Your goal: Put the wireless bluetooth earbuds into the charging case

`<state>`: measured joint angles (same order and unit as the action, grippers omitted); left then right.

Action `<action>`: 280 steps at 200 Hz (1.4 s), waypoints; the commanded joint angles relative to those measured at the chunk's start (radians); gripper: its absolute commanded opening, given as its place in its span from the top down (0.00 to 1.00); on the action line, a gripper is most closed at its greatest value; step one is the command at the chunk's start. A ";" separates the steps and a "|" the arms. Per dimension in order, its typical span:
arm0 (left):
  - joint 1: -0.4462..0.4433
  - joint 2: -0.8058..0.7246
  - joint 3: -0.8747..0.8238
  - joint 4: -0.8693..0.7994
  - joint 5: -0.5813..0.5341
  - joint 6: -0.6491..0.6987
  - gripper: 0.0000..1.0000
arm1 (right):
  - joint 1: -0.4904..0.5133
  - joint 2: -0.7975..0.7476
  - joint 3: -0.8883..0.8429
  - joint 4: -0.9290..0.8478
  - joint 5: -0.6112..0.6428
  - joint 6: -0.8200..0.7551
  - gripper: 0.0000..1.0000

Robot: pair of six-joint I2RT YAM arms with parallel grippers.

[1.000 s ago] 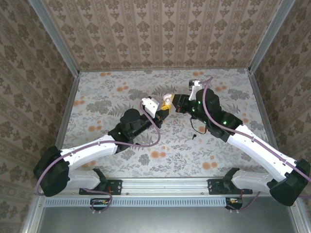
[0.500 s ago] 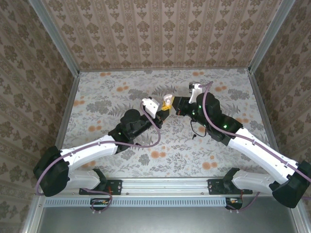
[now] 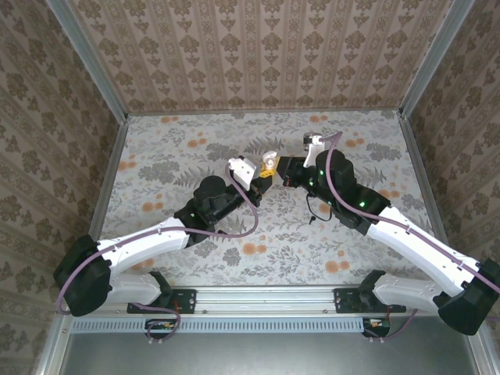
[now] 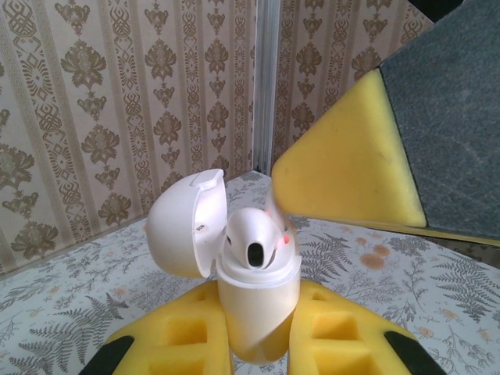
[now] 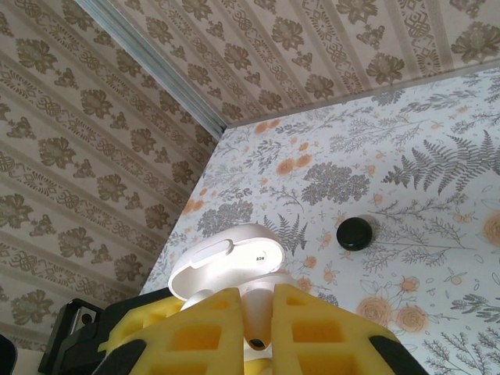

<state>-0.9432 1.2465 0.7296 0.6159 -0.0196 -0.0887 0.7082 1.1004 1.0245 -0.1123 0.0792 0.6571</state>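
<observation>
Now left tool [image 4: 258, 340] grips open charging case [image 4: 254, 301] upright; right tool [image 5: 256, 308] closed beside it.

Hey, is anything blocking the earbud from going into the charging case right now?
Nothing visible does. The left fingers hold the charging case, its lid swung open to the side. The white earbud, between the right fingers, already sits in the case's mouth.
</observation>
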 commanded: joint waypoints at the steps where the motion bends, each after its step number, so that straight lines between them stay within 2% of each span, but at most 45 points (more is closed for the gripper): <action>1: -0.004 0.007 0.039 0.067 -0.023 -0.002 1.00 | 0.027 0.004 -0.015 -0.049 -0.094 -0.019 0.89; 47: -0.005 0.017 0.042 0.068 -0.017 -0.009 1.00 | 0.027 0.026 0.014 -0.098 -0.131 -0.050 0.89; 82: -0.004 0.015 0.037 0.071 -0.021 -0.010 1.00 | 0.025 0.024 0.027 -0.105 -0.135 -0.053 0.85; 146: -0.003 0.007 0.029 0.068 -0.029 -0.013 1.00 | 0.026 0.010 0.061 -0.126 -0.137 -0.052 0.64; 195: -0.003 -0.014 0.033 0.025 -0.033 -0.004 1.00 | 0.017 -0.045 0.156 -0.233 -0.080 -0.141 0.50; 231: 0.001 -0.041 0.024 0.010 -0.015 0.016 1.00 | -0.018 -0.068 0.249 -0.332 -0.085 -0.179 0.47; 280: 0.025 -0.064 0.023 -0.019 0.067 -0.001 1.00 | -0.076 -0.013 0.346 -0.458 -0.234 -0.206 0.55</action>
<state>-0.9344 1.2133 0.7296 0.6128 -0.0120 -0.0887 0.6510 1.0550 1.3262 -0.4511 -0.0654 0.4847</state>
